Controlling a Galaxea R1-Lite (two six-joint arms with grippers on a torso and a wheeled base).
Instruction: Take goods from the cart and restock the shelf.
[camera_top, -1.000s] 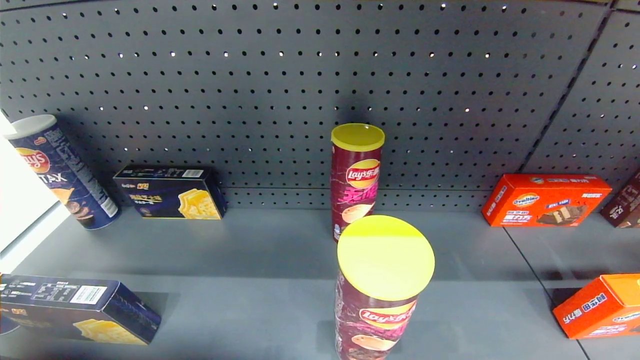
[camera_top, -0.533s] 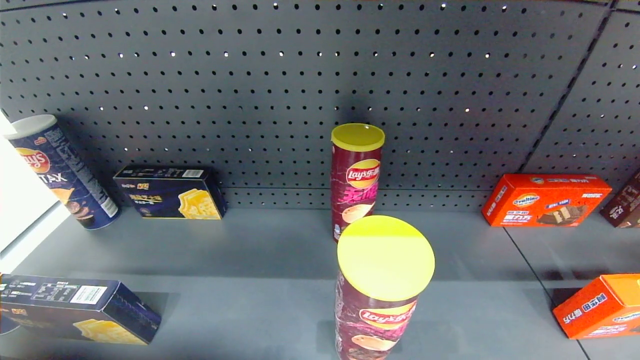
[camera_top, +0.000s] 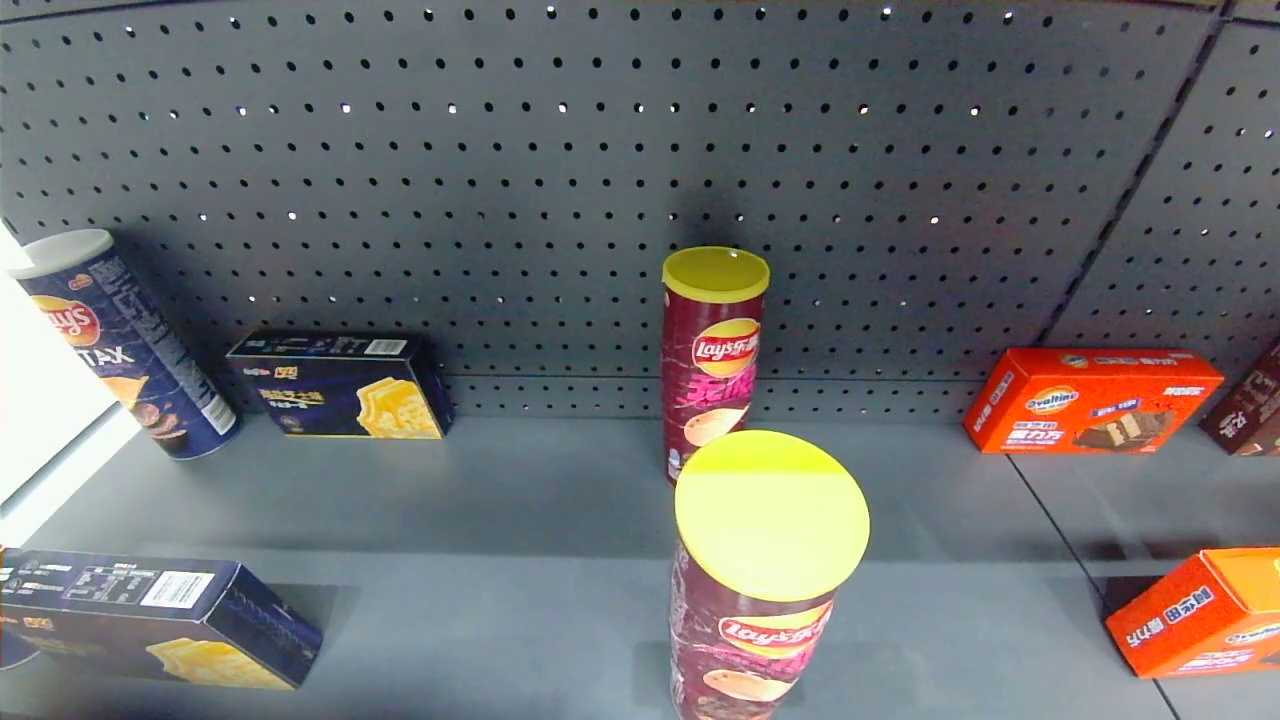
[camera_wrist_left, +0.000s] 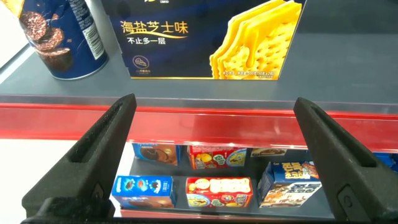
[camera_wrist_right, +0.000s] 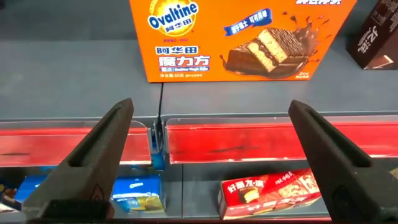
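I see the front chip can (camera_top: 752, 640) upright near the front edge of the shelf (camera_top: 520, 500), long axis vertical, yellow lid up, rear chip can (camera_top: 712, 360) upright behind it at the back panel, left gripper (camera_wrist_left: 214, 102) released and empty, facing a navy cracker box (camera_wrist_left: 205, 37), right gripper (camera_wrist_right: 211, 104) spread wide, empty, facing an orange wafer box (camera_wrist_right: 239, 37)

Spread black fingers (camera_wrist_right: 87, 168) frame an orange box (camera_wrist_right: 239, 37) standing above the red shelf edge (camera_wrist_right: 249, 134).

**Shelf colours**

You face a grey shelf (camera_top: 520, 500) with a dark grey pegboard (camera_top: 500, 150) dotted with holes. The rear can (camera_top: 712, 360) and front can (camera_top: 765, 570) are maroon with yellow lids. The left can (camera_top: 125, 345) is navy, white-lidded; the cracker box (camera_top: 340, 385) navy and yellow; the wafer box (camera_top: 1090, 398) orange.
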